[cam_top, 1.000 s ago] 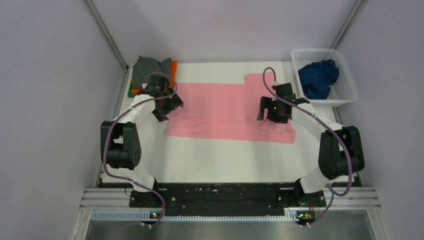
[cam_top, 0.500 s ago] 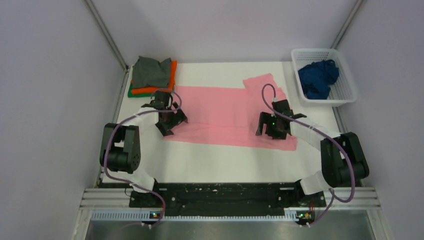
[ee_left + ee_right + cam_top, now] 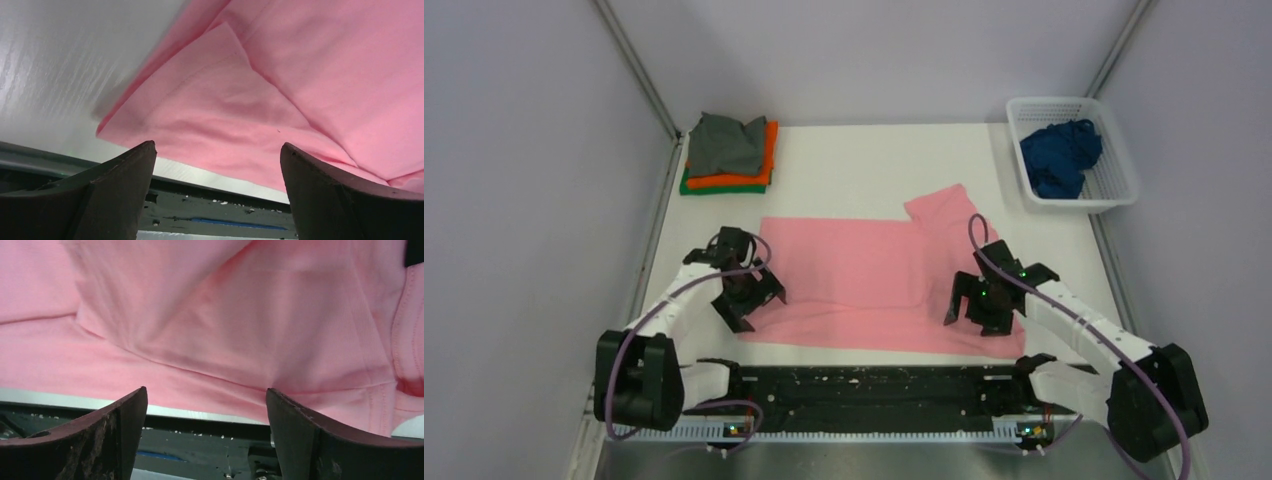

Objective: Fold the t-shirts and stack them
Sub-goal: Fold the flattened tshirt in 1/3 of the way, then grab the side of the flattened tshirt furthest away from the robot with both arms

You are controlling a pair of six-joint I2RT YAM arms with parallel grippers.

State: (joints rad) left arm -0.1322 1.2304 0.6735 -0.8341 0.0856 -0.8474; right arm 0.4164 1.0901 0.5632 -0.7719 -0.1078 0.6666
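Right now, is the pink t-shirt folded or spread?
Partly folded: the pink t-shirt lies flat as a band, layers overlapping at one end, one sleeve sticking out.

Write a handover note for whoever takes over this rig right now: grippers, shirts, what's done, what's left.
Left gripper: open, holds nothing, over the near left edge of the pink tee.
Right gripper: open, holds nothing, over its near right edge.
Pink tee: spread on the table towards the front, one sleeve sticking out at the far right; not yet folded up.
Done: stack at the far left corner, grey on orange on green.
Left: fold the pink tee and stack it; then the blue tee, bunched in the basket.
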